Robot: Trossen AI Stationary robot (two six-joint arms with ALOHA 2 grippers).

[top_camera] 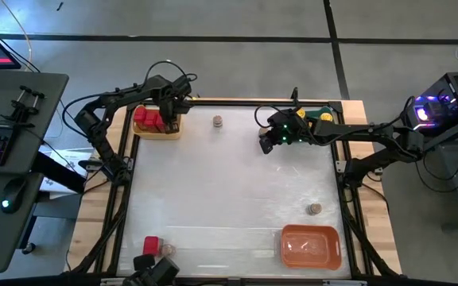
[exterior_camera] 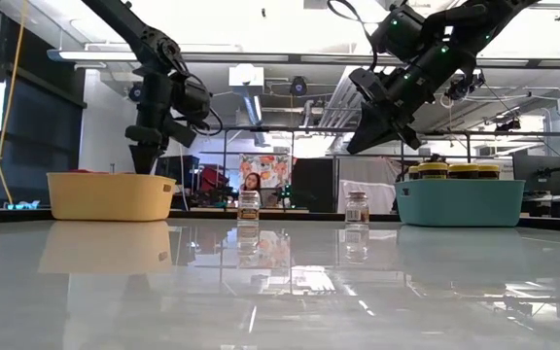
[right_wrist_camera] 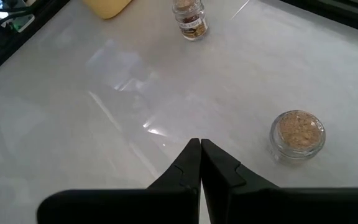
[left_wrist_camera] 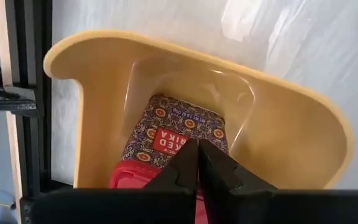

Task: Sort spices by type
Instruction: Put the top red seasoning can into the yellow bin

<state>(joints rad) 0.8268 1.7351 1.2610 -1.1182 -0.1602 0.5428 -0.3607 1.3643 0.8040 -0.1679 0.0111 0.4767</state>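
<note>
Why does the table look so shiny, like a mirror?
In the low view the glossy table mirrors the yellow tray, the teal tray and the two small jars, with bright ceiling lights behind. In the right wrist view white glare streaks cross the surface near a grey-brown jar. In the high view the tabletop looks pale and washed out.

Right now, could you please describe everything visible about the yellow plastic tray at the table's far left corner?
The yellow plastic tray is a smooth, rounded bin with a thick rolled rim and glossy inner walls. It sits upright on the white table, at its far left corner. Inside lie red boxy spice containers, one showing a patterned label. The left gripper, shut, hangs over its inside, holding nothing.
</note>
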